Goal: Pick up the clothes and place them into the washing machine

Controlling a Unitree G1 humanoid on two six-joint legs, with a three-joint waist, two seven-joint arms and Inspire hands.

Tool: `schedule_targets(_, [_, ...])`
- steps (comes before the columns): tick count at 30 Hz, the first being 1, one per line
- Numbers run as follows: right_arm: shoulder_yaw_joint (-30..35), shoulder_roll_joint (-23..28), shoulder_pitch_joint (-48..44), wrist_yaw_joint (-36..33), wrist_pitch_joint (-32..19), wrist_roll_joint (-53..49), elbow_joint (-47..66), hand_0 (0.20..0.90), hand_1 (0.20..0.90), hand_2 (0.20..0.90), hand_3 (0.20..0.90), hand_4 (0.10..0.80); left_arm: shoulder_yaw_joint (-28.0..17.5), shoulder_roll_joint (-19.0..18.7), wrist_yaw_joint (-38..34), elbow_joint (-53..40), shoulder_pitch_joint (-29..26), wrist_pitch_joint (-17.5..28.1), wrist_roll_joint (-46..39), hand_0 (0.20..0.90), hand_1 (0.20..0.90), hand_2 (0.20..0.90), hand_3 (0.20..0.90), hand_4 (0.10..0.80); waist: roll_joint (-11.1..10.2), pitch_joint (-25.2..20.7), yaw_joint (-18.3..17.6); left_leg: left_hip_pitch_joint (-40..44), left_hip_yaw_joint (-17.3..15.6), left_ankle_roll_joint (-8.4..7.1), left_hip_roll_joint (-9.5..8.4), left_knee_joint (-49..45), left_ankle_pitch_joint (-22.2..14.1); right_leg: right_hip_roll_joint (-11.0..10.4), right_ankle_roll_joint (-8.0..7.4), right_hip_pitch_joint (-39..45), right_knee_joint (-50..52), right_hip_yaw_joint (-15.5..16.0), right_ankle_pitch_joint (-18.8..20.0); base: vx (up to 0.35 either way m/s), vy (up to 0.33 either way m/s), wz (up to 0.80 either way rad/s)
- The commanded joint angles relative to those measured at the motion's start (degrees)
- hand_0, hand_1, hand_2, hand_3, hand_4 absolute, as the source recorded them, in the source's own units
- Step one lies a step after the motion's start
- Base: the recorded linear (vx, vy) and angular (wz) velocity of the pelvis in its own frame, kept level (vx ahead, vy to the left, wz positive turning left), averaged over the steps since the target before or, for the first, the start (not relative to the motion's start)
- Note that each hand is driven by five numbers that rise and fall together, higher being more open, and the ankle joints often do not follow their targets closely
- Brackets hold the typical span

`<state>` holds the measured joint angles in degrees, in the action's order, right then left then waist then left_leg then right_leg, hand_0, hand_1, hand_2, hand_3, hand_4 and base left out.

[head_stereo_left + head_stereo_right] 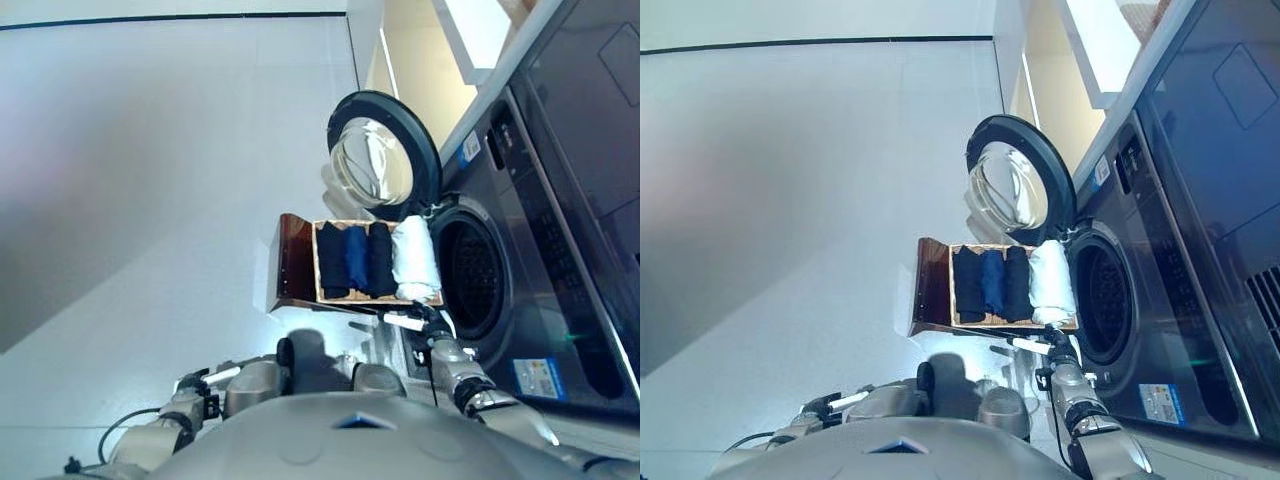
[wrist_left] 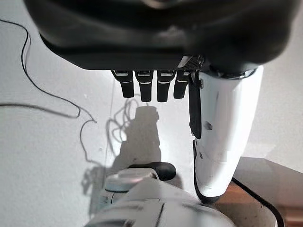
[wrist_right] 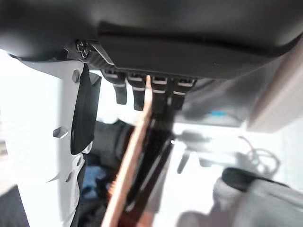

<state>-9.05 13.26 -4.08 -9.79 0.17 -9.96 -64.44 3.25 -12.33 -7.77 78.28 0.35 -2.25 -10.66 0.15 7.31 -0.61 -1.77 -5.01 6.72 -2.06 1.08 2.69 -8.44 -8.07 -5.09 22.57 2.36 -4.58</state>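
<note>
The clothes (image 1: 375, 260) lie rolled side by side in a basket on a dark wooden stand, just in front of the washing machine (image 1: 540, 250). There are 4 rolls: 1 black (image 1: 332, 262), 1 blue (image 1: 356, 258), another black (image 1: 380, 260) and 1 white (image 1: 414, 258), the white one nearest the drum opening (image 1: 470, 278). The stand's dark wooden side shows on the edge away from the machine.

The machine's round door (image 1: 385, 150) is swung wide open above the basket, its glass bowl facing outward, so the drum mouth is uncovered with the white roll right beside it.

The right hand (image 1: 1060, 352) is at the basket's near edge, beside the white roll. Its own wrist view shows the fingers (image 3: 138, 92) straight and spread, with the thin wooden rim (image 3: 132, 156) of the basket running up between them and the white-covered thumb; it holds no cloth.

The left hand (image 2: 156, 87) hangs low over bare floor (image 1: 150, 200), well apart from the basket, fingers straight and relaxed, holding nothing.
</note>
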Motion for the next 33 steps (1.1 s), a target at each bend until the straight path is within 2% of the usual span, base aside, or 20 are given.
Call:
schedule_targets(1, [0.0,2.3,-3.0,-0.8,-2.0,0.6,5.1,0.9,0.9,0.9,0.9,0.8,-1.1,-3.3,-1.3,0.7,-1.5,0.0,1.6,0.9,0.9,0.9,0.9,0.8,0.4,2.7,0.1,-0.3,1.3,-4.33,0.14,-3.5,-2.4,-0.8,1.39,0.9,2.0,2.3,5.0,0.036,-0.032,-0.05])
schedule_targets(2, [0.0,2.3,-3.0,-0.8,-2.0,0.6,5.1,0.9,0.9,0.9,0.9,0.8,-1.1,-3.3,-1.3,0.7,-1.5,0.0,1.6,0.9,0.9,0.9,0.9,0.8,0.4,2.8,0.0,-0.2,1.4,-4.34,0.12,-3.5,-2.4,-0.8,1.41,1.1,2.0,2.4,5.0,0.082,-0.102,0.06])
schedule_targets(3, [0.0,2.2,-3.6,-0.8,-1.9,0.5,4.7,0.9,0.9,0.9,0.9,0.8,-1.3,-3.6,-1.6,0.7,-1.9,0.1,1.6,0.9,0.9,0.9,0.9,0.8,0.4,3.1,0.3,-0.1,1.6,-5.19,1.19,-3.7,-3.1,-3.8,1.16,-0.1,-3.5,3.3,5.8,0.09,-0.133,0.11])
schedule_targets(5, [0.3,2.0,-4.1,-0.9,-1.7,0.6,4.4,0.9,0.9,0.9,0.9,0.8,-1.3,-3.6,-1.8,0.7,-2.3,0.2,1.4,0.9,0.9,0.9,0.9,0.8,-0.6,3.7,0.0,0.2,2.6,-6.18,1.37,-4.5,-4.1,-6.6,-0.35,-1.5,-10.0,2.4,9.7,0.139,-0.175,0.07])
schedule_targets(7, [0.6,2.0,-4.2,-1.0,-1.5,0.7,4.6,0.9,0.9,0.9,0.9,0.8,-1.6,-3.9,-1.9,0.9,-2.4,0.2,1.2,0.9,0.9,0.9,0.9,0.8,-1.9,4.1,-0.6,1.5,3.4,-7.03,1.2,-4.6,-5.1,-8.1,-2.17,-1.9,-15.4,0.8,13.6,0.167,-0.17,-0.12])
schedule_targets(9, [0.5,1.9,-4.2,-0.9,-1.5,0.6,4.6,0.9,0.9,0.9,0.9,0.8,-1.9,-4.3,-1.7,1.6,-2.8,0.0,1.3,0.9,0.9,0.9,0.9,0.8,-2.6,4.3,-0.8,2.1,3.8,-7.43,1.38,-4.6,-5.5,-8.2,-2.67,-2.0,-17.6,0.4,14.5,0.147,-0.163,0.04])
schedule_targets(10, [0.2,1.8,-3.9,-0.9,-1.4,1.1,5.2,0.9,0.9,0.9,0.9,0.8,-2.4,-4.7,-2.3,1.8,-2.8,0.1,1.2,0.9,0.9,0.9,0.9,0.8,-3.7,4.5,-1.0,3.3,4.6,-8.1,1.93,-4.6,-6.0,-7.9,-3.66,-3.7,-18.2,0.0,16.2,0.119,-0.138,0.21])
schedule_targets(11, [0.2,1.9,-3.9,-0.9,-1.4,1.1,5.2,0.9,0.9,0.9,0.9,0.8,-2.4,-4.7,-2.3,1.8,-2.8,0.1,1.2,0.9,0.9,0.9,0.9,0.8,-3.7,4.6,-1.0,3.3,4.7,-8.11,1.97,-4.6,-6.0,-7.9,-3.65,-3.6,-18.2,0.1,16.1,0.217,-0.24,0.45])
schedule_targets(12, [0.1,1.8,-3.3,-0.7,-1.3,1.4,5.6,0.9,0.9,0.9,0.9,0.8,-2.6,-4.7,-2.4,1.8,-2.5,0.1,1.6,0.9,0.9,0.9,0.9,0.8,-4.6,4.0,-0.5,3.7,5.0,-8.55,2.22,-4.8,-6.4,-7.6,-3.48,-1.3,-18.7,2.6,13.5,0.099,-0.103,0.59])
schedule_targets(15, [-0.1,1.7,-3.2,-0.5,-1.2,1.5,5.4,0.9,0.9,0.9,0.9,0.8,-2.8,-4.7,-2.5,1.9,-2.1,0.0,1.4,0.9,0.9,0.9,0.9,0.8,-4.9,3.3,-0.2,4.6,5.6,-9.07,3.21,-3.8,-6.3,-6.5,-3.16,-0.4,-18.3,3.3,11.9,0.14,-0.216,0.48])
schedule_targets(16, [-0.1,1.9,-2.9,-0.5,-1.2,1.7,6.0,0.9,0.9,0.9,0.9,0.8,-3.2,-4.6,-2.7,2.1,-1.9,0.0,1.1,0.9,0.9,0.9,0.9,0.8,-4.7,2.9,-0.1,4.4,6.5,-9.8,4.38,-3.0,-5.6,-5.6,-2.68,0.2,-18.4,4.5,10.9,0.073,-0.184,0.09])
schedule_targets(19, [0.6,2.5,-2.7,-1.1,-1.4,1.0,6.1,0.9,0.9,0.9,0.9,0.8,-2.6,-4.0,-2.9,1.8,-2.2,0.2,0.6,0.9,0.9,0.9,0.9,0.8,-4.0,2.5,-0.2,3.9,7.0,-10.61,5.73,-1.3,-4.3,-5.0,-2.36,0.4,-19.1,6.1,9.7,0.052,-0.135,0.23])
schedule_targets(23, [1.0,3.2,-2.2,-1.1,-1.4,1.0,5.8,0.9,0.9,0.9,0.9,0.8,-1.6,-2.9,-2.4,1.3,-2.3,0.3,0.4,0.9,0.9,0.9,0.9,0.8,-3.1,2.2,-0.4,4.2,6.9,-10.57,6.38,0.0,-3.9,-4.7,-2.3,0.5,-19.4,6.3,9.1,0.059,-0.064,0.02])
schedule_targets(30, [1.2,2.9,-2.2,-0.9,-1.4,0.9,5.3,0.9,0.9,0.9,0.9,0.8,-1.3,-2.1,-2.2,1.1,-1.7,0.4,0.8,0.9,0.9,0.9,0.9,0.8,-2.4,2.5,0.1,5.7,5.2,-9.99,5.79,0.8,-4.7,-5.4,-2.97,-0.1,-19.3,6.3,10.1,0.034,0.008,-0.09])
schedule_targets(32, [0.9,2.7,-2.3,-0.8,-1.4,1.1,4.8,0.9,0.9,0.9,0.9,0.8,-1.4,-2.1,-2.1,1.0,-1.5,0.4,0.6,0.9,0.9,0.9,0.9,0.8,-2.3,2.7,0.5,6.3,4.5,-9.98,5.89,1.1,-4.8,-5.3,-3.05,-0.7,-18.9,6.4,10.5,0.0,-0.008,-0.5])
schedule_targets(33, [0.6,2.6,-2.8,-0.8,-1.4,0.9,5.1,0.9,0.9,0.9,0.9,0.8,-1.5,-2.3,-2.1,0.7,-1.7,0.5,0.1,0.9,0.9,0.9,0.9,0.8,-2.2,3.3,0.3,5.8,4.5,-10.01,6.02,0.8,-4.7,-4.5,-2.92,-2.1,-17.6,5.8,10.2,-0.069,-0.018,-0.37])
